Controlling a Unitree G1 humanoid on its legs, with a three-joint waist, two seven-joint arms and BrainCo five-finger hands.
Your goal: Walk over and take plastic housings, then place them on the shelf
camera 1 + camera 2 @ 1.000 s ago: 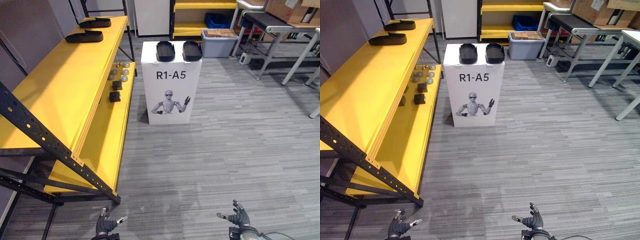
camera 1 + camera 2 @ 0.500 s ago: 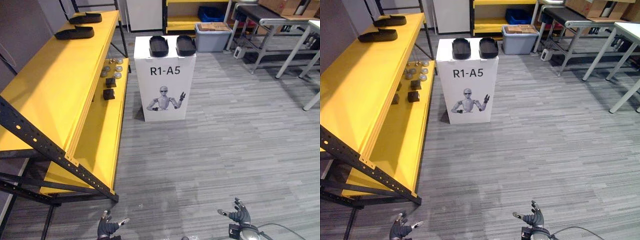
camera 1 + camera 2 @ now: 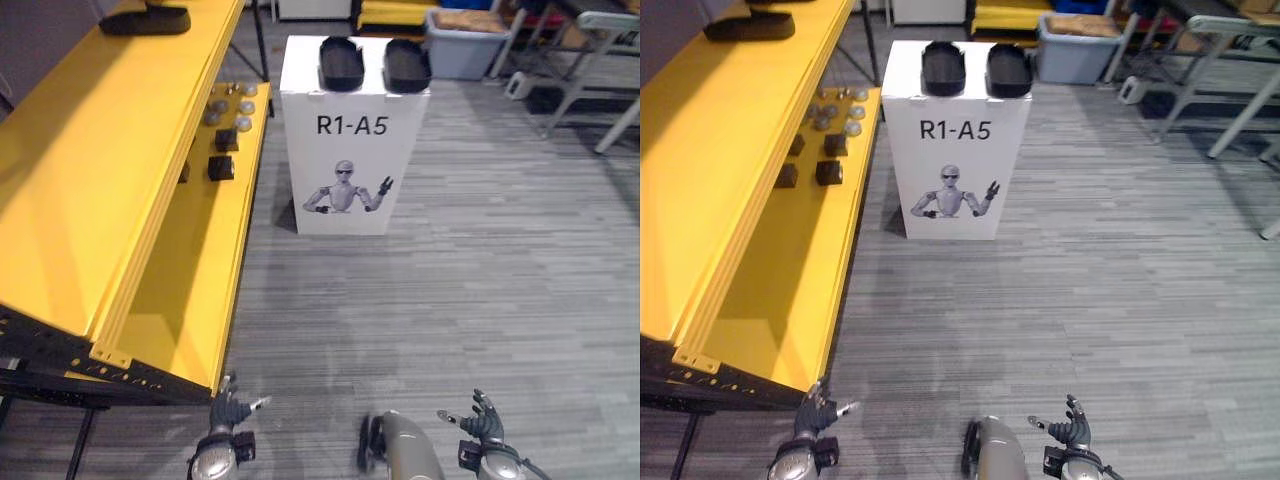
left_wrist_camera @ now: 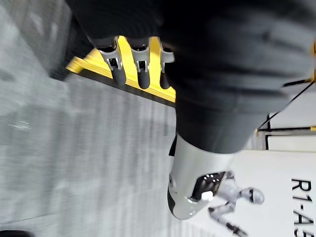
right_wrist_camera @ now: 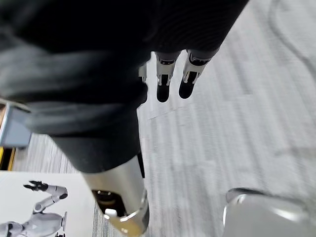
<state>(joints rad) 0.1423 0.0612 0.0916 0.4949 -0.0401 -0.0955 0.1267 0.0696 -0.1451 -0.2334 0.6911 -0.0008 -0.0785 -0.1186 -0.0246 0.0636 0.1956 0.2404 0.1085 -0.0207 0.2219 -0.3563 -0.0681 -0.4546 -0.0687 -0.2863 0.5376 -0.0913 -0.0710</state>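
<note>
Two black plastic housings (image 3: 346, 60) (image 3: 406, 63) lie side by side on top of a white box (image 3: 354, 160) printed with a robot figure, ahead of me. Another black housing (image 3: 146, 19) rests on the top board of the yellow shelf (image 3: 90, 170) at the left. My left hand (image 3: 228, 411) hangs low at the bottom left, fingers relaxed and holding nothing. My right hand (image 3: 478, 424) hangs at the bottom right, fingers spread and holding nothing. Both hands are far from the box.
The shelf's lower board (image 3: 205, 250) carries small black blocks (image 3: 220, 167) and several silver discs (image 3: 229, 103). A grey bin (image 3: 467, 42) stands behind the box. Table legs (image 3: 585, 70) stand at the far right. Grey floor lies between me and the box.
The camera has moved forward and tipped down: the box and shelf are nearer and larger. Both hands still hang open at the bottom.
</note>
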